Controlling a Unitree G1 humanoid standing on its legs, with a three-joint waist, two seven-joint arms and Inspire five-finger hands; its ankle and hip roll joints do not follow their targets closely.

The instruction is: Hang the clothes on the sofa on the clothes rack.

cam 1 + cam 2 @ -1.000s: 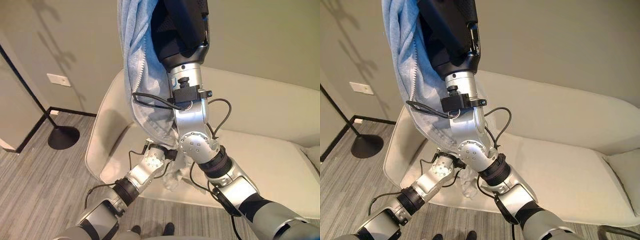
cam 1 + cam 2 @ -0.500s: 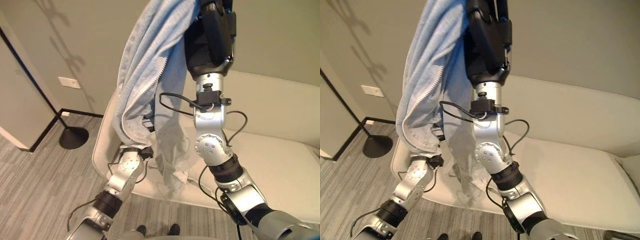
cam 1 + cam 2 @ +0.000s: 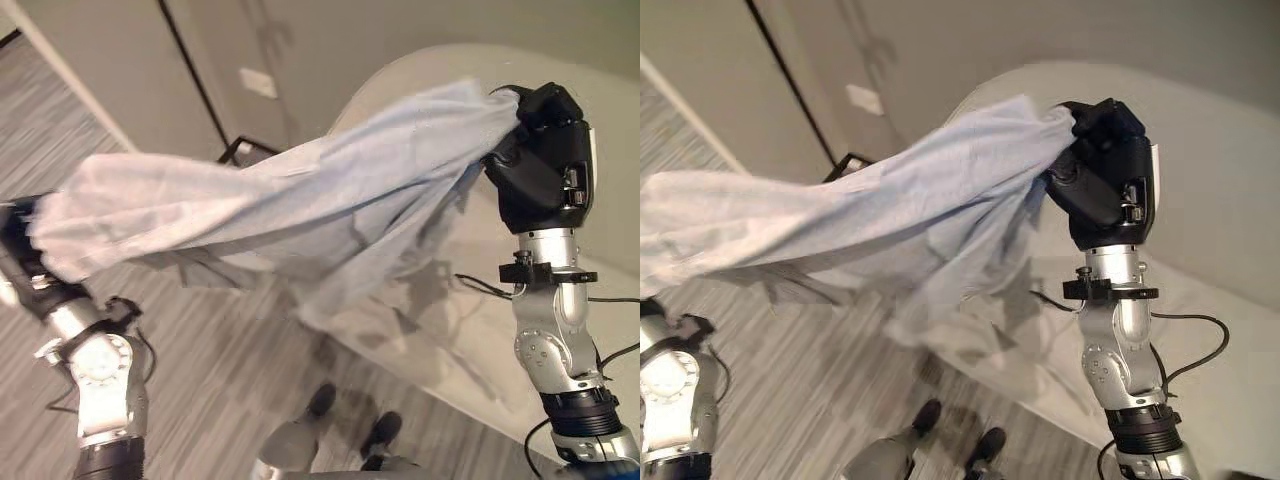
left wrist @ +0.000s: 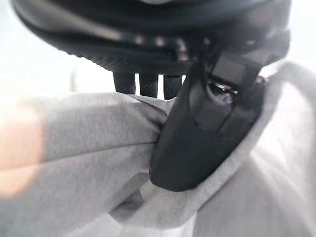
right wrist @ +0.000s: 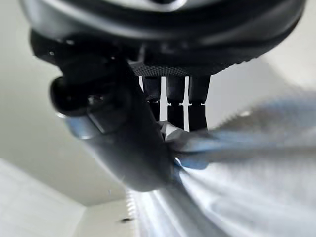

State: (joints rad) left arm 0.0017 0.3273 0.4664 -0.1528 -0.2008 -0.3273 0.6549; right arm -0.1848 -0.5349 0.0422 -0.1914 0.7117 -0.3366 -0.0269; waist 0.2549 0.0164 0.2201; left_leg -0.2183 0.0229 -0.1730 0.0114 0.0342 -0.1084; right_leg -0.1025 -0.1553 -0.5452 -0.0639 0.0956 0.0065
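A plain pale-blue garment (image 3: 300, 205) hangs before a cream sofa (image 3: 1240, 160) and grey striped floor (image 3: 200, 370).

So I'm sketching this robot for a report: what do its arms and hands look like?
Both arms are silver-grey metal with round bolted joints and ribbed black collars; thin black cables loop beside them. The right hand is a bulky matte-black block above a small black clamp. The left hand is equally dark, with a textured palm edge.
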